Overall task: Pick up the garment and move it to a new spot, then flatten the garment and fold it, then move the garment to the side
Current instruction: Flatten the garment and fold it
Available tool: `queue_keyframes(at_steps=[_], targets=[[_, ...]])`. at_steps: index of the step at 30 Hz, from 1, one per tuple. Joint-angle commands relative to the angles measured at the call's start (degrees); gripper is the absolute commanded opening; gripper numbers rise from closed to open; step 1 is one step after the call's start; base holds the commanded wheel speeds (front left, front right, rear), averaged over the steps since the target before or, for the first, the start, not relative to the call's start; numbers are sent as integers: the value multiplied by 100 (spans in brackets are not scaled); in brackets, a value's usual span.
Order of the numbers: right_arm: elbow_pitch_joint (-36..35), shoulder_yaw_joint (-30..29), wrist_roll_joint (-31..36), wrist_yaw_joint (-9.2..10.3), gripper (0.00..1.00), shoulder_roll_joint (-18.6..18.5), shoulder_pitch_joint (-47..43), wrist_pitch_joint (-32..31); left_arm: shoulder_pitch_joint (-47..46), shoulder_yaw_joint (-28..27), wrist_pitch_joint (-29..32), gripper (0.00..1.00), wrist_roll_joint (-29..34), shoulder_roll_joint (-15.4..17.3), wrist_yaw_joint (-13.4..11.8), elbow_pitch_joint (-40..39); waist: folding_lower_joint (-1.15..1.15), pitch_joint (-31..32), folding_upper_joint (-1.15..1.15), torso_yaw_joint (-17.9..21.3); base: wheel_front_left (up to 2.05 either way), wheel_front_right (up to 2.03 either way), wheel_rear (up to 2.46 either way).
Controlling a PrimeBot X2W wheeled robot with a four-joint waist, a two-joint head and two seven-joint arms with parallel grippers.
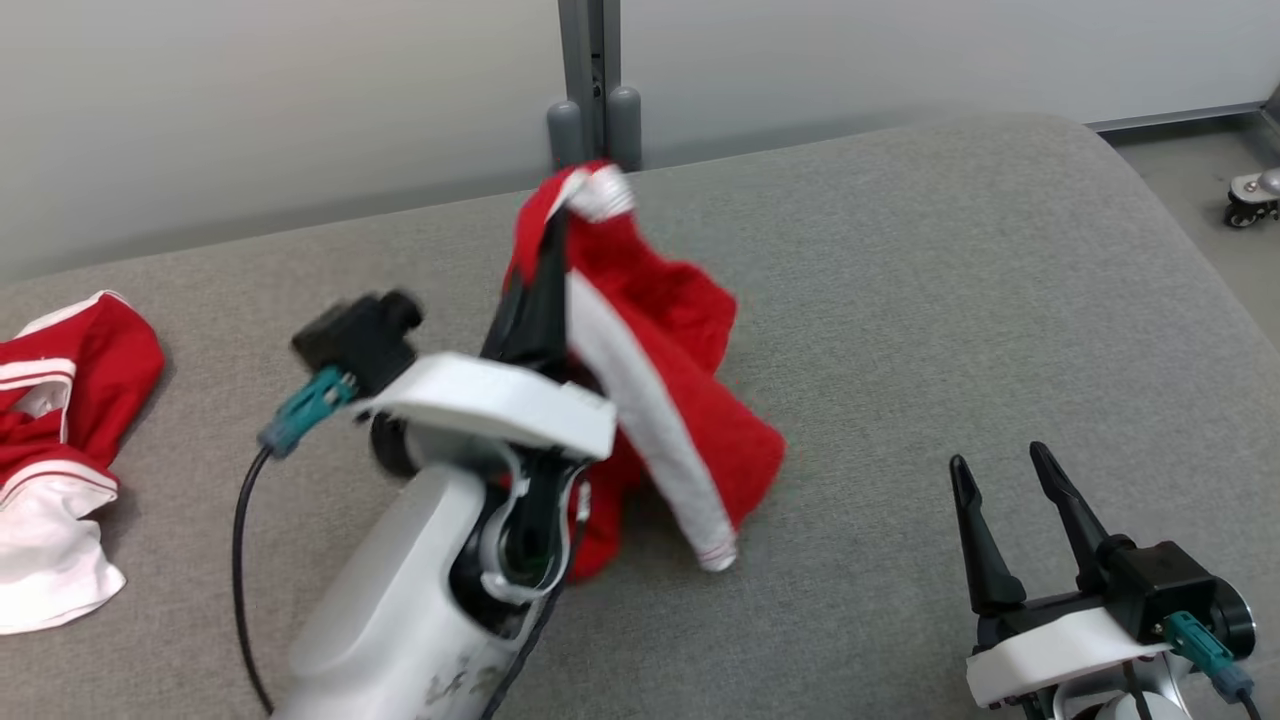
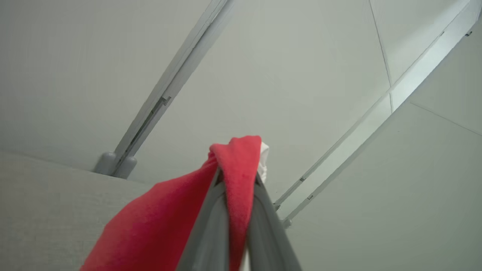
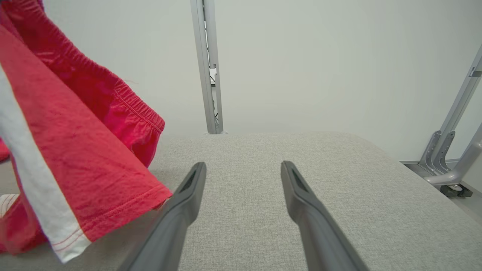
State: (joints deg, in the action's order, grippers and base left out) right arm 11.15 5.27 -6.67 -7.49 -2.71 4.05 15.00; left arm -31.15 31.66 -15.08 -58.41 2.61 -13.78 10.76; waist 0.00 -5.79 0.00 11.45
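At the left edge of the tabletop [image 1: 900, 300] lies a second piece of clothing [image 1: 50, 430], red with white bands and a white panel, crumpled and flat on the surface. Behind the far edge a grey metal post [image 1: 590, 80] rises against a pale, plain wall [image 1: 200, 100], with two rounded grey caps at its foot. Past the rounded far right corner, a small caster [image 1: 1250, 200] stands on the floor. Nothing lies on the cloth surface between the two arms.

The garment [image 1: 680, 400] hangs over the middle of the tabletop, well apart from the piece at the left edge. It is pinched at its top by the left gripper [image 1: 553, 235], whose jaws are pressed together on a fold of red cloth with a bit of white showing at the tip. From there it drapes down and to the right in loose folds. Whether its lowest folds touch the surface I cannot tell.

The garment is soft red knit with a broad white stripe running down one side, a stitched hem with thin red lines across the stripe's end, and a gathered elastic band along one edge. The tabletop is covered in grey woven fabric.

The right gripper [image 1: 1000, 458] is near the near right corner, jaws spread, holding nothing, well to the right of the garment's hanging hem.
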Motion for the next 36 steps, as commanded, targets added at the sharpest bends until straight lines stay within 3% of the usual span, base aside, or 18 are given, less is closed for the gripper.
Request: queue_keyframes(at_steps=[1,7,12,14,17,19,21,22,23,29,36], targets=[[7,-24,-41,-1,100,-33,29,28,287,-210,-11,0,-83,51,-79,142,0,-21,0,-66,0,0,0],[44,-27,-48,-1,100,-34,-20,28,1470,-929,-11,0,-73,30,136,890,0,16,0,-243,0,0,0],[44,-59,0,-1,100,-33,-82,28,2048,-1025,-12,0,-127,37,396,1120,0,57,0,-410,0,0,0],[57,-74,13,-2,100,-34,-105,28,2269,-943,-10,10,-186,38,524,1186,0,88,0,-492,0,0,0],[73,-52,31,-2,100,-33,-157,28,2523,-824,-11,15,-313,39,628,1199,0,154,0,-591,0,0,0],[85,-48,34,-1,100,-36,-206,28,2659,-752,-11,26,-390,39,661,1180,0,202,0,-638,0,0,0],[86,-40,54,-1,100,-34,-224,28,2738,-698,-11,49,-419,39,656,1146,0,231,0,-679,0,0,0],[87,-40,66,-1,100,-35,-231,28,2772,-670,-12,89,-465,40,636,1137,0,244,0,-696,0,0,0],[89,-41,68,-1,100,-35,-246,28,2805,-592,-10,100,-483,41,615,1159,0,263,0,-711,0,0,0],[38,-80,146,-1,100,-34,-294,28,2619,-167,-9,100,435,62,671,1264,0,305,0,-768,0,0,0],[-28,-156,185,-1,100,-34,-265,28,2316,507,178,100,2063,903,435,785,0,235,0,-749,0,0,0]])
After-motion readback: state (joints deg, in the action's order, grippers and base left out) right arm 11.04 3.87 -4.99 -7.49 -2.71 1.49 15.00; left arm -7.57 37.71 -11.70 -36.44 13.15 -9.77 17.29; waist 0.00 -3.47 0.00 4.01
